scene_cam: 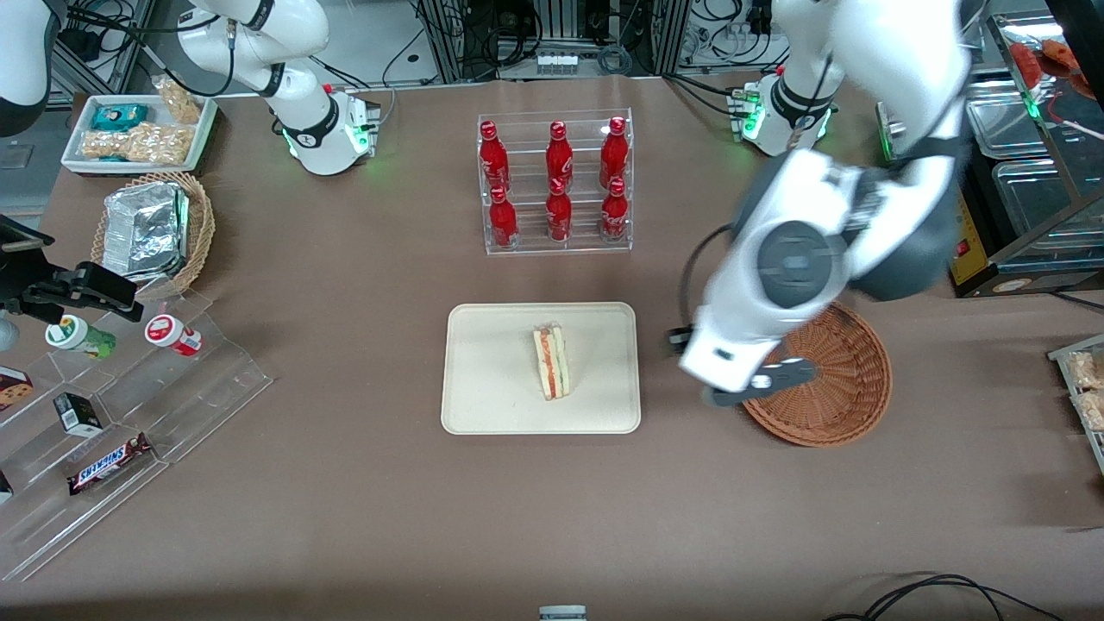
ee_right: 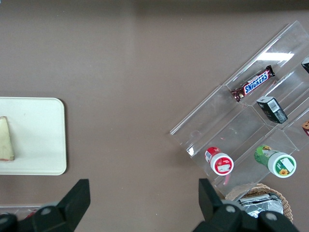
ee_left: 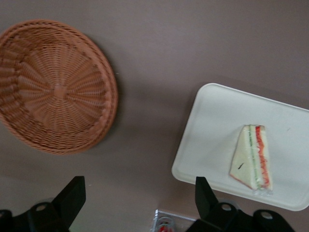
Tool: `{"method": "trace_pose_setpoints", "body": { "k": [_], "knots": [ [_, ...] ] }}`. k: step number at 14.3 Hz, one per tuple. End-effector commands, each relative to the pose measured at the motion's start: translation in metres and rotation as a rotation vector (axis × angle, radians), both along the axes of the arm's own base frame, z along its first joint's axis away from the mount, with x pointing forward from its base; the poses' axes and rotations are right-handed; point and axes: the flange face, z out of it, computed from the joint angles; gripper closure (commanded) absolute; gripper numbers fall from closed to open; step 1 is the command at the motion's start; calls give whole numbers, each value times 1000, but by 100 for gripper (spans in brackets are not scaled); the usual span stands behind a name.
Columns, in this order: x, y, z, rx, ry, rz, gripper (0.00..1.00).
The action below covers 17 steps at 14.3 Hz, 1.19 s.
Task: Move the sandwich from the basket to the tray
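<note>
White bread with orange-red and green filling made up the sandwich (scene_cam: 552, 361), which stood on edge near the middle of the tray (scene_cam: 483, 379), clear of the rim on every side. In the wrist view a clear film appeared to wrap it, with a small dark mark on one face.

Handling, as judged: light, soft and easily crushed. The wrap would likely be slippery, and the layers could shear if squeezed unevenly. The best hold would be across the two flat bread faces, at mid-height, with gentle pressure only; a pinch at the pointed end would likely fold it.

Containers:
- Tray: cream, flat, low-rimmed; it held the sandwich and nothing else visible.
- Basket (scene_cam: 841, 379): reddish-brown wicker, on the tabletop (scene_cam: 345, 500) beside the tray toward the working arm's end; nothing showed on the visible weave, though the arm covered part of it in the front view.
- Clear rack (scene_cam: 556, 185): six red bottles in two tiers, farther from the front camera than the tray.
- Tan wicker basket (scene_cam: 200, 226), toward the parked arm's end: foil packs.

The claw (scene_cam: 759, 385) hung above the tabletop at the basket's rim, between basket and tray, fingers (ee_left: 72, 195) spread wide and holding nothing. On this evidence, the placement looked complete.
</note>
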Motion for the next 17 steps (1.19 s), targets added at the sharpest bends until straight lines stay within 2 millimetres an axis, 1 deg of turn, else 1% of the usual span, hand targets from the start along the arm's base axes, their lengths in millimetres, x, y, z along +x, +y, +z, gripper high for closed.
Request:
{"method": "trace_pose_setpoints", "body": {
  "k": [1, 2, 3, 4, 5, 6, 7, 8, 9, 10, 11, 13, 14, 15, 16, 17],
  "knots": [
    [-16, 62, 24, 1, 55, 15, 0],
    [-16, 90, 31, 9, 81, 15, 0],
    [-18, 111, 39, 10, 98, -5, 0],
    [-18, 137, 46, 6, 111, -7, 0],
    [-19, 158, 54, 4, 116, 15, 0],
    [-20, 173, 60, 1, 110, 30, 0],
    [-21, 182, 67, 5, 100, 40, 0],
    [-26, 190, 77, 8, 93, 36, 0],
    [-28, 205, 83, 3, 88, 39, 0],
    [-36, 215, 93, 0, 81, 22, 0],
    [-45, 218, 98, 1, 79, -4, 0],
    [-65, 215, 108, 3, 65, -45, 0],
    [-70, 214, 115, 3, 35, -55, 0],
    [-75, 214, 126, -1, -10, -92, 0],
    [-83, 220, 129, 0, -14, -135, 0],
    [-94, 221, 132, 2, -18, -193, 0]
  ]
}}
